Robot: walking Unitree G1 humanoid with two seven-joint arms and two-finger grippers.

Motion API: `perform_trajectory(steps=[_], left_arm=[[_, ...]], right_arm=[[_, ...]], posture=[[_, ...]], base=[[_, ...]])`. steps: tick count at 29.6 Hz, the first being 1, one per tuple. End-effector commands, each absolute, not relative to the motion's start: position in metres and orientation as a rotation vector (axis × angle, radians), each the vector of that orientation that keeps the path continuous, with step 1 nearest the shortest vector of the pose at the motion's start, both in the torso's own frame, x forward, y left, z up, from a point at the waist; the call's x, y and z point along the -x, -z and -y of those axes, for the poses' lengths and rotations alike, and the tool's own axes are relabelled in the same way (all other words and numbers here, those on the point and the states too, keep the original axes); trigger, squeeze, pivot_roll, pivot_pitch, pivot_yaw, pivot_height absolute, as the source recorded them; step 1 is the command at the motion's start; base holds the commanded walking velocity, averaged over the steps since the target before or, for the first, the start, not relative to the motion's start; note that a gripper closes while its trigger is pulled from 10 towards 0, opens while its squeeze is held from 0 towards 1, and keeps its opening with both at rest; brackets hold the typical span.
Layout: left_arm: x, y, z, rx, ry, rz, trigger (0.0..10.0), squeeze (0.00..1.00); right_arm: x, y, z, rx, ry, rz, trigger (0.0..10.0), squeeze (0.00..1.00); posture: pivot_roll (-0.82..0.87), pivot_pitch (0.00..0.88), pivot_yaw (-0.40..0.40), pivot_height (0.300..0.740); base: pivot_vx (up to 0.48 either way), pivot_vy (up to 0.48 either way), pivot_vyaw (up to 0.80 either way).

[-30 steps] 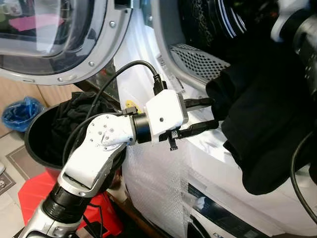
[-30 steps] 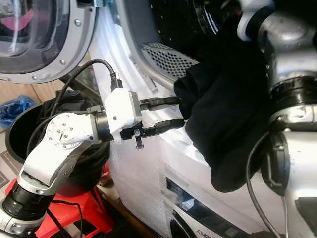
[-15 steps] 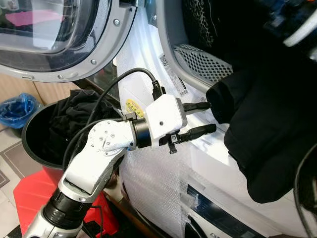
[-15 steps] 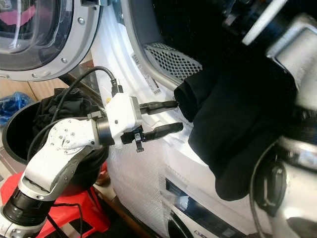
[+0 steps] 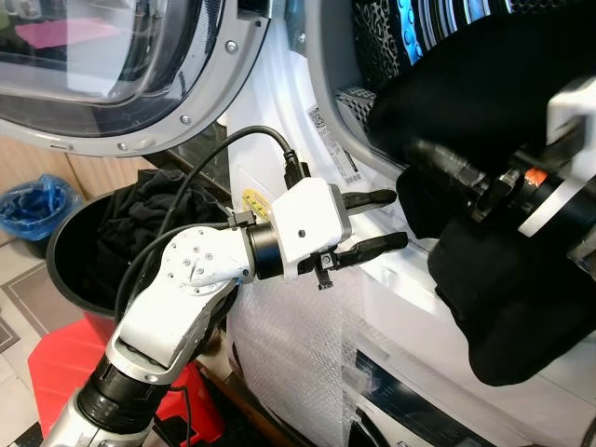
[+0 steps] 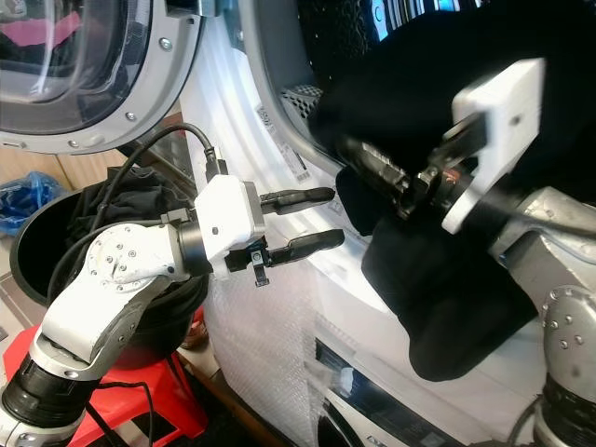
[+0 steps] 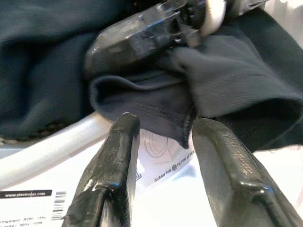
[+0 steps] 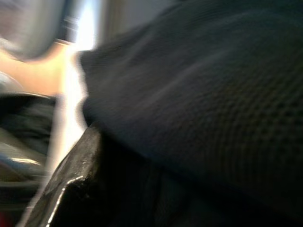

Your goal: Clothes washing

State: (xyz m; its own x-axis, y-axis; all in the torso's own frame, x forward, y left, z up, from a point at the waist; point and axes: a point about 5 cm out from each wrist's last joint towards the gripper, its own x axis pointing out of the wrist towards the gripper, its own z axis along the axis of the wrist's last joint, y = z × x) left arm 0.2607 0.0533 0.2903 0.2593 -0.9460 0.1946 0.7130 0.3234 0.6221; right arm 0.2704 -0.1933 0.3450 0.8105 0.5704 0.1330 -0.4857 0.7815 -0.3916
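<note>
The left pincer (image 5: 385, 222) sits mid-frame in the eye views, its two black fingers spread apart and gripping nothing, pointed toward the right of the frame at the white front of the washing machine (image 5: 391, 307). From the left wrist view, those fingers (image 7: 118, 156) frame a folded hem of the dark garment (image 7: 227, 80), which lies just beyond the tips and above a printed label on the white panel.

Over on the right side of the frame, the right pincer (image 6: 358, 163) reaches leftward across the machine's round opening, up against that same dark garment (image 5: 507, 279). The cloth bulges over the rim of the opening in the upper right and hangs down the machine's front toward the lower right. Whether the right fingers are together or apart cannot be told; only one shows clearly in front of the cloth, and the right wrist view is a blur of dark fabric (image 8: 203, 94).

Upper left, the machine's round glass door (image 5: 112, 74) stands swung open. Lower left, a black bucket (image 5: 65, 270) holds more dark clothes (image 5: 140, 223) and rests on something red (image 5: 56, 372). A blue bag (image 5: 33, 209) lies at the left edge.
</note>
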Motion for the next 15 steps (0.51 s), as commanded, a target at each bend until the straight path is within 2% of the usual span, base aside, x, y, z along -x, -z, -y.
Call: perform_trajectory(steps=[1, 3, 4, 9, 10, 12, 13, 15], left_arm=[[-0.255, -0.293, -0.048, -0.465, 1.214, 0.616, 10.0, 0.0], [-0.254, -0.293, -0.048, -0.462, 1.214, 0.617, 10.0, 0.0], [-0.254, -0.292, -0.048, -0.462, 1.213, 0.616, 10.0, 0.0], [-0.254, -0.292, -0.048, -0.462, 1.214, 0.614, 10.0, 0.0], [-0.254, -0.292, -0.047, -0.462, 1.216, 0.614, 10.0, 0.0], [-0.254, -0.292, -0.047, -0.461, 1.218, 0.614, 10.0, 0.0], [-0.254, -0.292, -0.047, -0.461, 1.219, 0.614, 10.0, 0.0], [-0.255, -0.292, -0.046, -0.459, 1.222, 0.614, 10.0, 0.0]], right_arm=[[-0.266, -0.356, 0.218, 0.412, -0.423, 0.284, 10.0, 0.0], [-0.259, -0.364, 0.234, 0.504, -0.352, 0.306, 10.0, 0.0], [-0.257, -0.363, 0.236, 0.52, -0.351, 0.3, 10.0, 1.0], [-0.245, -0.354, 0.233, 0.504, -0.475, 0.292, 10.0, 1.0], [-0.235, -0.351, 0.232, 0.477, -0.559, 0.297, 10.0, 1.0], [-0.23, -0.348, 0.238, 0.414, -0.598, 0.286, 10.0, 1.0], [-0.23, -0.348, 0.242, 0.402, -0.587, 0.278, 10.0, 0.0], [-0.229, -0.348, 0.253, 0.351, -0.586, 0.266, 10.0, 0.0]], posture=[[0.15, 0.177, -0.133, 0.74], [0.15, 0.177, -0.133, 0.74], [0.15, 0.173, -0.134, 0.74], [0.15, 0.173, -0.134, 0.74], [0.15, 0.175, -0.128, 0.74], [0.15, 0.175, -0.128, 0.74], [0.15, 0.175, -0.128, 0.74], [0.15, 0.175, -0.128, 0.74]], base=[[0.0, 0.0, 0.0], [0.0, 0.0, 0.0], [0.0, 0.0, 0.0], [0.0, 0.0, 0.0], [0.0, 0.0, 0.0], [0.0, 0.0, 0.0], [0.0, 0.0, 0.0], [0.0, 0.0, 0.0]])
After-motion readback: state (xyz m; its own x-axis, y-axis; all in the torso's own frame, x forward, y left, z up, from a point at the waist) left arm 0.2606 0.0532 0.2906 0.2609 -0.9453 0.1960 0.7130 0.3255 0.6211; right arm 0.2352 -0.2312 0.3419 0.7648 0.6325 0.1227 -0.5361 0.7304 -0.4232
